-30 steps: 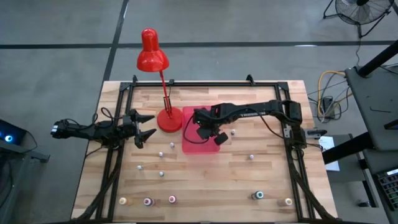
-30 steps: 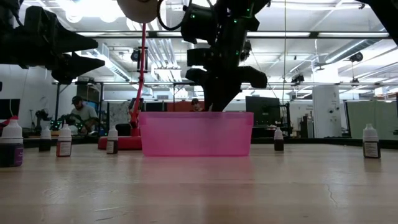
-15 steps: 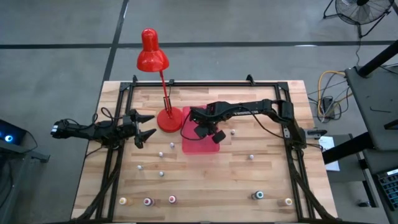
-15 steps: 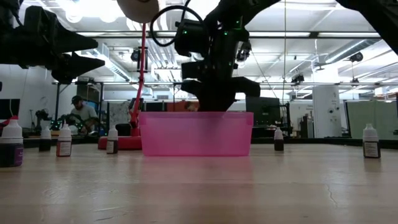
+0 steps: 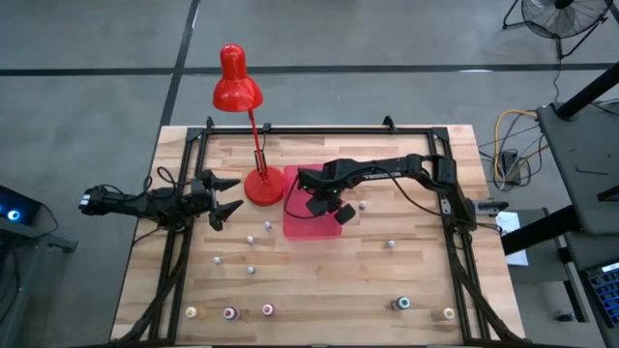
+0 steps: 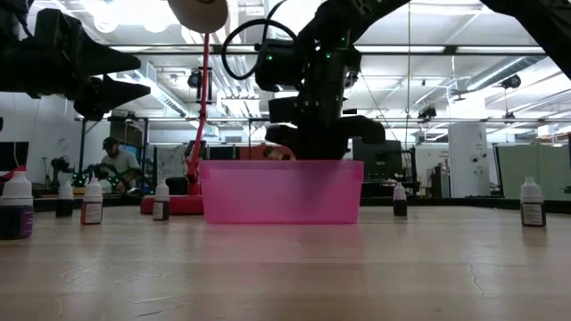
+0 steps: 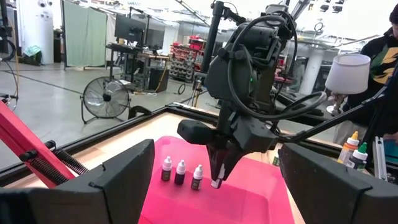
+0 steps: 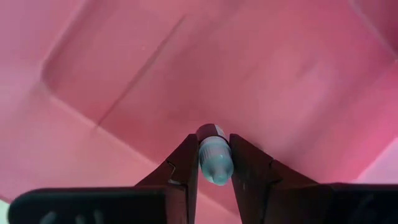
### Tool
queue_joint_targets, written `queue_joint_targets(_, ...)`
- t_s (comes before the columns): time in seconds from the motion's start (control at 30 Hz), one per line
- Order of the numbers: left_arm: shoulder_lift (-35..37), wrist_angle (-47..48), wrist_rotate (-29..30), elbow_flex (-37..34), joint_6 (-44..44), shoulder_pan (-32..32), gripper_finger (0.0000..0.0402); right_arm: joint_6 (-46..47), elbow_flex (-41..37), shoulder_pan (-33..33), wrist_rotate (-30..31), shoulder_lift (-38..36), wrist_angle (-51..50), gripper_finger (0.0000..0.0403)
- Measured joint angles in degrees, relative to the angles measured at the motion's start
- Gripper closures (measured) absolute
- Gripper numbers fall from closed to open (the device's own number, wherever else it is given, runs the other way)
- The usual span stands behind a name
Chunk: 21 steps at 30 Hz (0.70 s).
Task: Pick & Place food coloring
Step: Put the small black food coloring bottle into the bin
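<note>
My right gripper (image 5: 325, 204) hangs over the pink tray (image 5: 300, 228) and is shut on one tiny food coloring bottle (image 8: 214, 155). In the low view, the right gripper (image 6: 312, 152) dips behind the tray's wall (image 6: 281, 192). Three bottles (image 7: 180, 172) stand upright on the tray's floor beside it. Several more bottles stand on the table, such as one (image 5: 269, 227) near the tray and a row (image 5: 230, 312) at the near edge. My left gripper (image 5: 228, 197) waits open at the table's left, beside the red lamp's base (image 5: 261, 187). My right gripper pinches the small bottle's side (image 8: 214, 163) between its two fingers (image 8: 184, 163), coming from above and pointing down. The bottle (image 7: 216, 181) sits at the fingers' free ends, upright along them, low over the tray's floor. I cannot tell whether it touches the floor.
The red lamp (image 5: 237, 87) rises from its base just left of the tray, its stem (image 6: 203, 107) close to my right arm. Single bottles stand right of the tray (image 5: 363, 205), (image 5: 392, 244) and at the near right (image 5: 400, 304). A black frame (image 5: 319, 130) borders the table.
My right gripper, still shut on the bottle, has come down from above the tray's rim into the tray. The left arm has kept still.
</note>
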State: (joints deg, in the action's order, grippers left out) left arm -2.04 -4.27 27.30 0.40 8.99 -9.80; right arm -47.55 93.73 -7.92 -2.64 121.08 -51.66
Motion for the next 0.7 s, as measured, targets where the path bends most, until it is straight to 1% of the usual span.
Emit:
queue_joint_targets(0.27,0.0,0.02,0.0,0.0,0.0,0.02,0.0087,-0.75,0.97,-0.11,-0.37,2.38,-0.39,0.034)
queue_joint_targets(0.57,0.0,0.0,-0.02,0.0,-0.02,0.06,0.0087,0.06,1.75,-0.24,-0.37,2.58,-0.07,0.0339)
queue_joint_targets(0.7,0.0,0.01,-0.02,0.0,0.0,0.04,0.0087,0.77,1.75,-0.24,-0.35,2.58,-0.03,0.0326)
